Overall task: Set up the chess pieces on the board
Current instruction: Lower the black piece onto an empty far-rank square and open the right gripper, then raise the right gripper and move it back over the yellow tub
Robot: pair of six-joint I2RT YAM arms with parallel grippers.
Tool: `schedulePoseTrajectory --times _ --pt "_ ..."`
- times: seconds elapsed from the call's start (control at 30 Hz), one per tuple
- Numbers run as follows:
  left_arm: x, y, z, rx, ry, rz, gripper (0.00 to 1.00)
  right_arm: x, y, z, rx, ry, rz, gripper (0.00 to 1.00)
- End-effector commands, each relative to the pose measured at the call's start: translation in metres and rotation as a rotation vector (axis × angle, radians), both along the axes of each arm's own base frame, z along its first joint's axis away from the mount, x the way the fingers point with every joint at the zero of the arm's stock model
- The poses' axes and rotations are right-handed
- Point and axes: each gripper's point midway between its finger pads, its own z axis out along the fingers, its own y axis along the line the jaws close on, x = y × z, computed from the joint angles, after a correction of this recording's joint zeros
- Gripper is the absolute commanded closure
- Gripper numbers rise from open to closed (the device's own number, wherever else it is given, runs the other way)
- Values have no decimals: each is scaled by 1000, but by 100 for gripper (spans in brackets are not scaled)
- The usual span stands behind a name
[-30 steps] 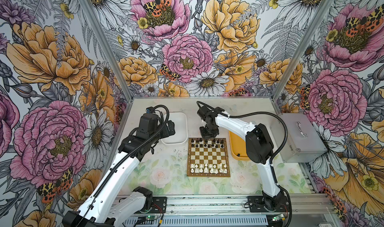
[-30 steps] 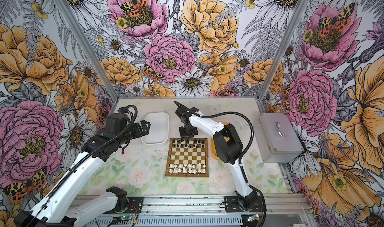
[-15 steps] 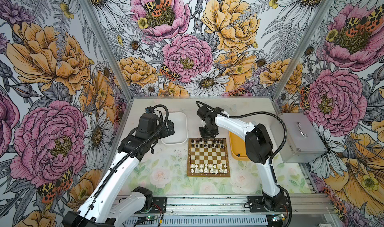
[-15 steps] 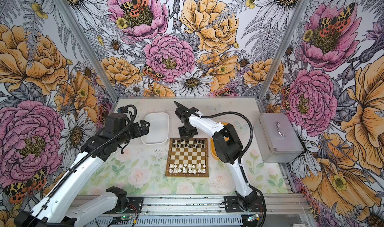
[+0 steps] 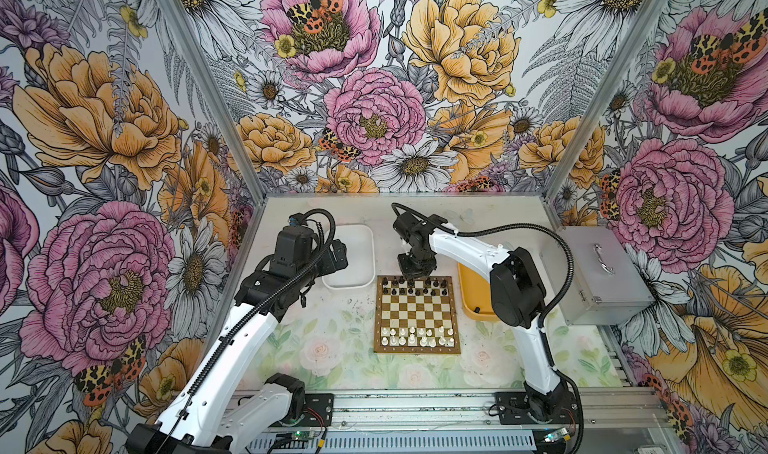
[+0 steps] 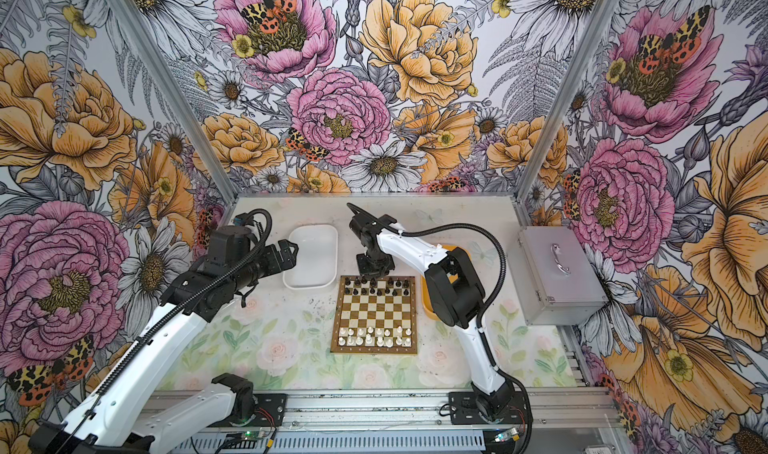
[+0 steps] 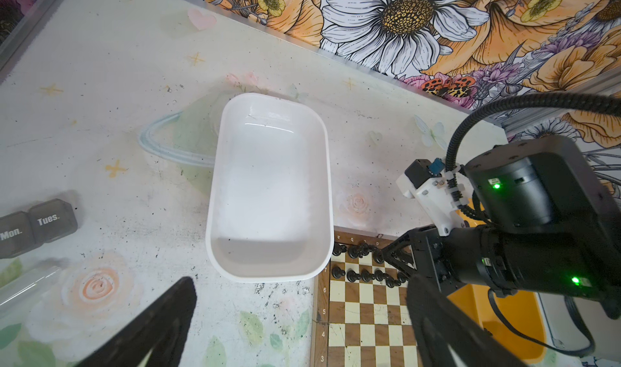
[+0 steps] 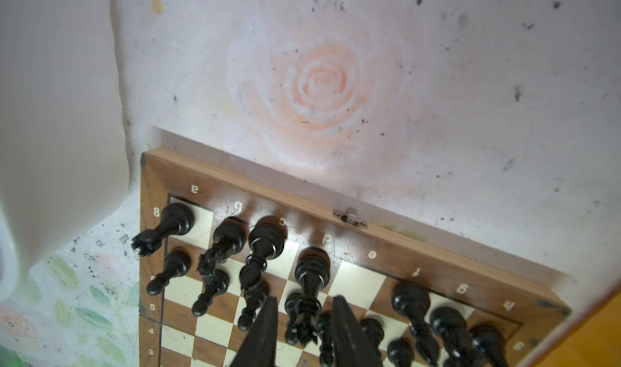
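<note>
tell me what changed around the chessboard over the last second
The jaws of the right arm have eased apart and now flank a black piece standing on the far row of the board, seemingly just let go. The arm itself barely moved. The left arm, its jaws wide open near the white tray, and the white pieces stayed put.
</note>
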Motion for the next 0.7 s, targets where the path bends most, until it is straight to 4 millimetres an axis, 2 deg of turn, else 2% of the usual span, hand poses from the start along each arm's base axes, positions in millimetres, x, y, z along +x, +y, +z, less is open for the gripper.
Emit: schedulePoseTrajectory --times 0.0,0.2,0.3,0.37,0.47,0.53,0.67 --pt "-2 1 4 2 -10 -20 1 11 5 12 2 -60 0 65" --pt "2 -1 9 3 -16 -31 1 19 8 25 21 -95 -3 64" --pt "5 -1 13 7 -23 -32 1 25 6 41 32 -133 -12 64" --pt "9 -3 16 4 -28 -41 1 32 -3 55 26 -171 -34 64" --pt "21 -13 22 -10 -40 -71 1 41 -30 80 18 -216 -92 64" --pt "32 -25 30 -16 -62 -100 1 44 -56 94 5 -235 -145 64" --pt "56 -56 34 -22 -68 -170 1 32 -104 106 -39 -250 -225 64"
